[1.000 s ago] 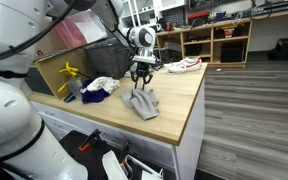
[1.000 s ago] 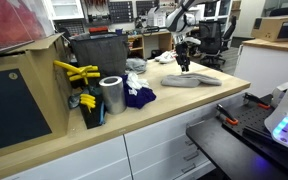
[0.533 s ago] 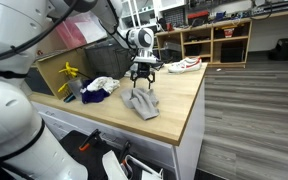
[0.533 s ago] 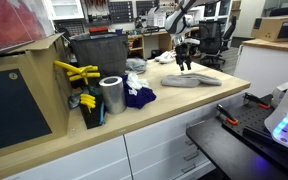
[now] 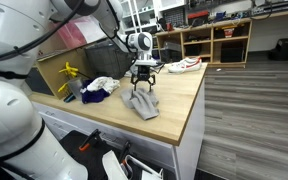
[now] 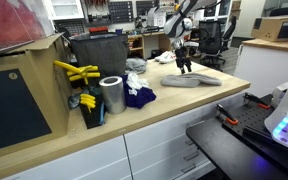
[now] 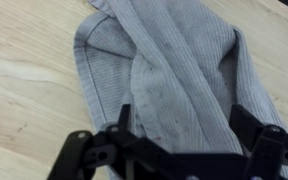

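Just above the grey cloth (image 5: 141,103) on the wooden counter (image 5: 187,92), hovering with gripper (image 5: 143,80) spread wide, holding nothing; blue rag (image 5: 92,97) well left

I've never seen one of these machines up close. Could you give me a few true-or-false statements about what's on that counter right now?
1. The jaws stand open just above the grey cloth. True.
2. The grey cloth hangs in mid-air. False: it lies rumpled on the wooden counter.
3. A dark blue cloth lies beside a shiny metal cylinder. True.
4. The metal cylinder stands on the grey cloth. False: it stands apart from it, on the far side of the dark blue cloth.
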### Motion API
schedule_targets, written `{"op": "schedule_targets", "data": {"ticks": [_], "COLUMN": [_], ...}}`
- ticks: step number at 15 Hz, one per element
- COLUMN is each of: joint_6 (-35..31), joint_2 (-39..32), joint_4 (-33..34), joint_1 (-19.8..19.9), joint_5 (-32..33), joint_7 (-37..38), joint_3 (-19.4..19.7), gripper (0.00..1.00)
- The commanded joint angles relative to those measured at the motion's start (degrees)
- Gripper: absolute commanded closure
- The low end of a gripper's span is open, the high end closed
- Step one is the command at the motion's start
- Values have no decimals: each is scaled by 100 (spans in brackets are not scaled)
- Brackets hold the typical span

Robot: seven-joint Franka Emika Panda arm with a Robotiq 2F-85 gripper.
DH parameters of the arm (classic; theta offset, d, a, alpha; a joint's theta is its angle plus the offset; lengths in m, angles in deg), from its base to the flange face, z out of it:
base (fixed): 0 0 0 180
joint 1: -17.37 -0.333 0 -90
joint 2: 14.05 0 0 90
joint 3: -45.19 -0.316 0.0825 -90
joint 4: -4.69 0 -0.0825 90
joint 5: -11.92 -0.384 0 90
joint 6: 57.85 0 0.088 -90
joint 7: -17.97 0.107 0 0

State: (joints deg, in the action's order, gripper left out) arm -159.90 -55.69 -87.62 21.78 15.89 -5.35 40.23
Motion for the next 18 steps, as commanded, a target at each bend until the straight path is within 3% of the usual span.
{"op": "schedule_targets", "data": {"ticks": [1,3,11,13,18], "joint_6": [-78,-90,-96,-116,-247], "joint_2": [14,10,36,95,428], "joint_4": [-84,-136,-262,-291,-329], "joint_1": [-40,-32,-7,-1,-4], "joint_5": [72,59,30,15,-96], "joint_7": [-47,-47,-66,-69,-29], "joint_3": [58,57,41,31,-33], "gripper": [21,32,95,100,99]}}
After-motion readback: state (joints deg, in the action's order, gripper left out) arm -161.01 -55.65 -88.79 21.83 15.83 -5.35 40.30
